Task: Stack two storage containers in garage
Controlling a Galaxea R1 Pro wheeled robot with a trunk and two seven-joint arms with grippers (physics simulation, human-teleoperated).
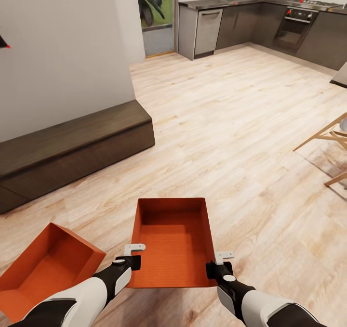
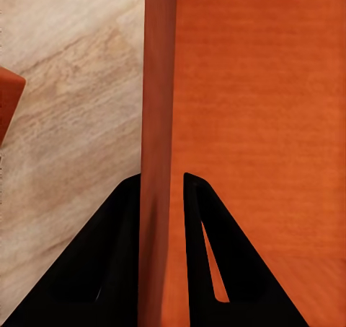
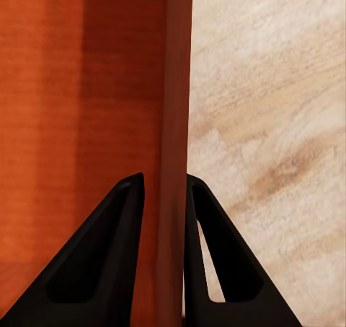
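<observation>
**Bin carried across plank floor**

Left claw (image 1: 137, 255) and right claw (image 1: 218, 263) each pinch a side wall of an orange bin (image 1: 172, 250). A second bin (image 1: 46, 264) tilts at left. Dark bench (image 1: 72, 149), chair (image 1: 330, 141) and kitchen units (image 1: 250, 23) lie ahead.

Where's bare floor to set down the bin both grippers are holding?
Open wood floor lies ahead of the held bin, between the dark bench and the wooden chair. Left is crowded: the second bin sits tilted beside the left gripper.
</observation>
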